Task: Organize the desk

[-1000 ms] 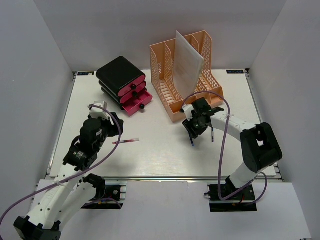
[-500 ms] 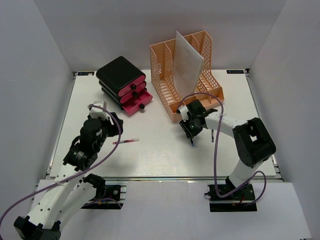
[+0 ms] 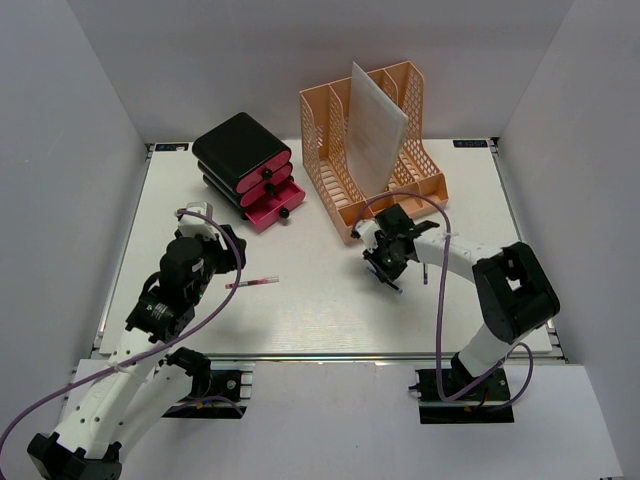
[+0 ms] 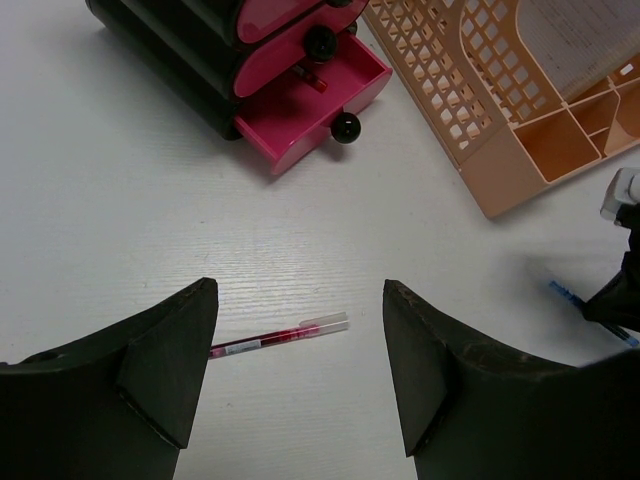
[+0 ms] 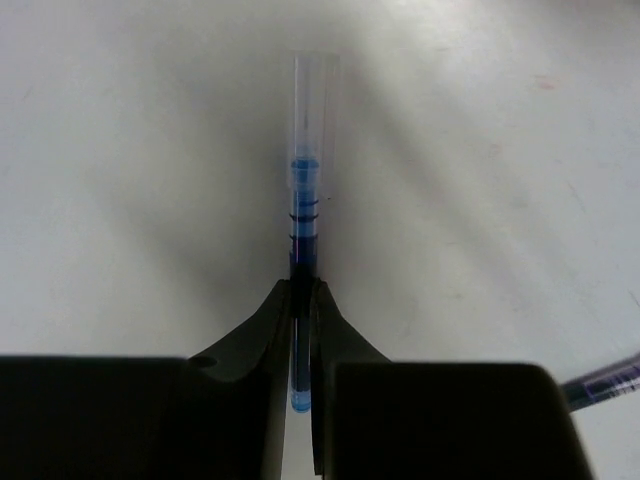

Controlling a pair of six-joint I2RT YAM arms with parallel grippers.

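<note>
**Mia:** What does the right gripper have?

**Tom:** Its jaws are squeezed tight on a thin, see-through blue pen. It pinches the pen near its middle. The pen sticks out on both sides.

**Mia:** Is that bad?

**Tom:** It could be. I think one end may swing or slide out if the arm moves fast. Then the pen would drop onto the big flat white desk and roll.

**Mia:** Where is the desk?

**Tom:** Right under both arms. A black and pink plastic drawer box and an orange plastic file rack stand at the back.

**Mia:** Anything else to bump?

**Tom:** Yes. Another blue pen peeks in at the corner, near the gripper. A low sweep could knock it away.

**Mia:** And the left gripper?

**Tom:** Its jaws are wide apart and hold nothing. A thin red pen lies on the desk, seen between them. If the gripper comes down crooked, it might push the pen along and not catch it.

**Mia:** Where might the pens go?

**Tom:** Maybe the bottom pink drawer, which is pulled out. It's small, so a tilted pen could hit the edge and miss.
</note>
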